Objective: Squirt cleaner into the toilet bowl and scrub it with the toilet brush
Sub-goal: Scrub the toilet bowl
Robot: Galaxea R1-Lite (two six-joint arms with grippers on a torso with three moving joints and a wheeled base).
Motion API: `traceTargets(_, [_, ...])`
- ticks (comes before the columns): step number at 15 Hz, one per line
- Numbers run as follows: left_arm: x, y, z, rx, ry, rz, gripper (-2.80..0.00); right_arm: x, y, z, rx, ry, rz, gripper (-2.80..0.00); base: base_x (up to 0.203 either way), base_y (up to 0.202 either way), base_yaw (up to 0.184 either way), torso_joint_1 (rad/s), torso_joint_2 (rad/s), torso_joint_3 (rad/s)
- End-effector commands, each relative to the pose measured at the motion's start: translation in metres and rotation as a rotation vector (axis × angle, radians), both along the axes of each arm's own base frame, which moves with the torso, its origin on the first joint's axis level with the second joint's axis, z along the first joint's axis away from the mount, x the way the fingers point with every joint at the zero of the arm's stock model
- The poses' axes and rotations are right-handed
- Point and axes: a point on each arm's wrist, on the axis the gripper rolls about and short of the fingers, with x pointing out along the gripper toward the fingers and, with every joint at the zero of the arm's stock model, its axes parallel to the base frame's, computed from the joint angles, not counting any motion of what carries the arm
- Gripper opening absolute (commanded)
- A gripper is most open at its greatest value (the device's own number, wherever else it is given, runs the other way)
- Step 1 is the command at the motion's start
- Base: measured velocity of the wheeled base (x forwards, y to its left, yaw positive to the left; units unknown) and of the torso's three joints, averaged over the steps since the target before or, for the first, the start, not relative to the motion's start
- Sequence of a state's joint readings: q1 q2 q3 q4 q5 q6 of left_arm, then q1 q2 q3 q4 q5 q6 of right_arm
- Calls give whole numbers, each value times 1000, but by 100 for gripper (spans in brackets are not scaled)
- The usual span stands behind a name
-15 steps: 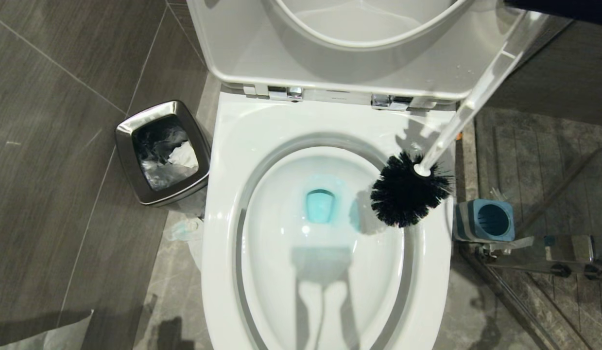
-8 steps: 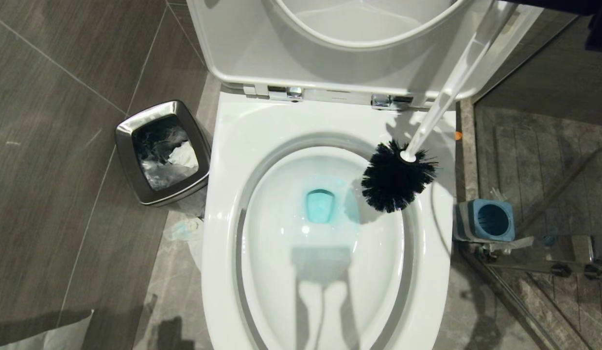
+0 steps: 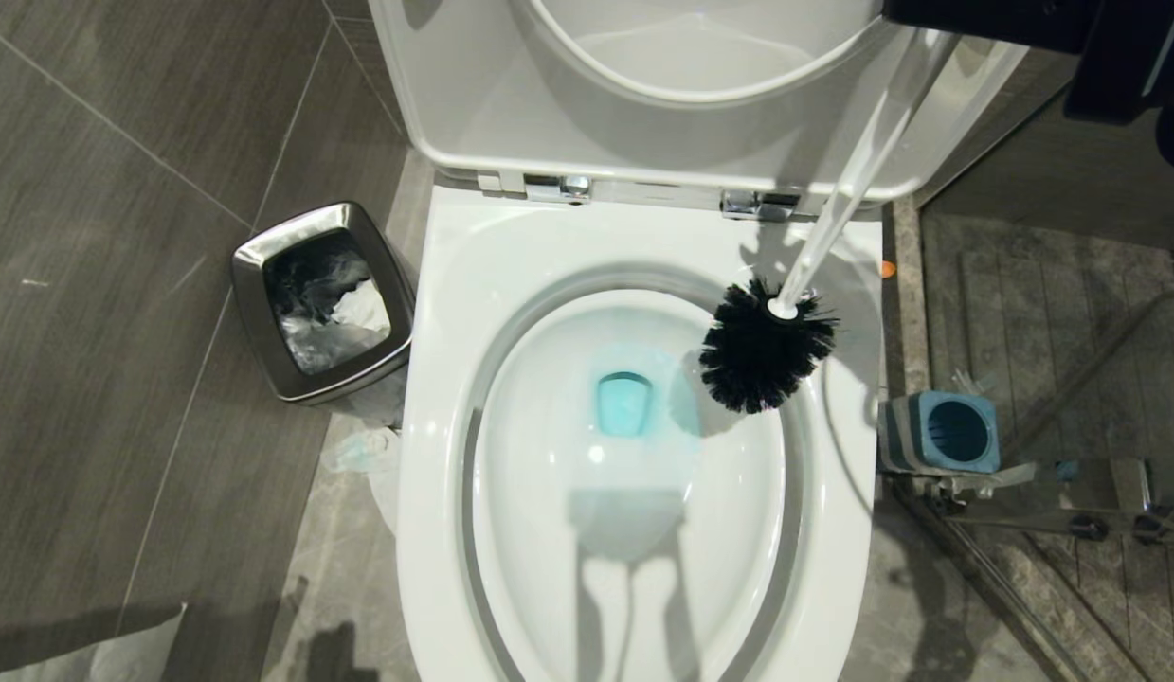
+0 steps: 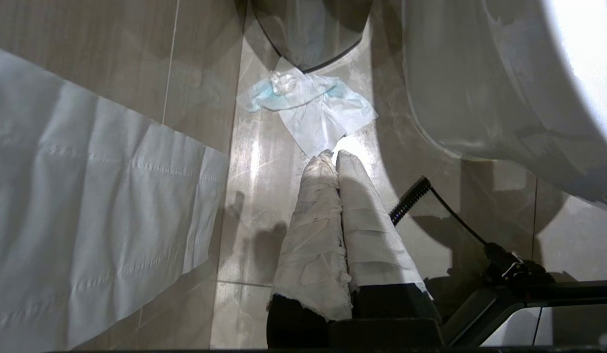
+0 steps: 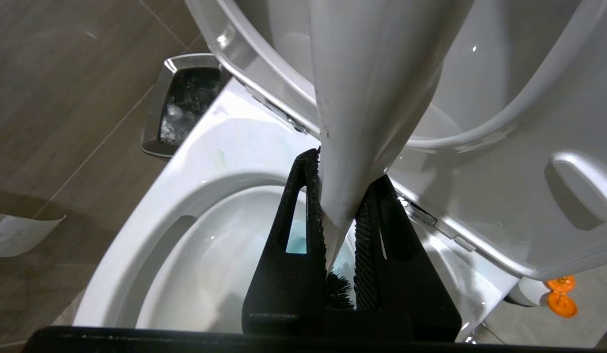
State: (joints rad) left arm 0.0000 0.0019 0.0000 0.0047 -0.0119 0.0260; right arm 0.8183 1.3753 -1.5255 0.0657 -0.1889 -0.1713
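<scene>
The toilet brush (image 3: 759,346), a round tuft of stiff black bristles on a slim whitish handle, hangs over the far right inner slope of the toilet bowl (image 3: 454,313), above the water. The right gripper (image 5: 338,196) grasps the smooth handle between its ribbed black fingers (image 5: 303,215). The bowl is glossy white ceramic, oval, seat and lid raised behind it. The cleaner (image 3: 624,403) tints the water turquoise around the drain. The square, blue-topped holder (image 3: 942,433) stands empty on the floor just right of the bowl. A square steel waste bin (image 3: 250,260) sits to the left. The left gripper (image 4: 331,157), fingers wrapped in white tape, is clenched empty above the tiles, near a crumpled tissue (image 4: 308,105).
</scene>
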Motion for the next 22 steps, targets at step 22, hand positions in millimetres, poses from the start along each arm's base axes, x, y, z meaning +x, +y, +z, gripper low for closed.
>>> traceTargets(22, [0, 0, -1, -4, 3, 0, -280, 87, 111, -113, 30, 96, -282, -280, 0, 0, 0, 3, 4, 198])
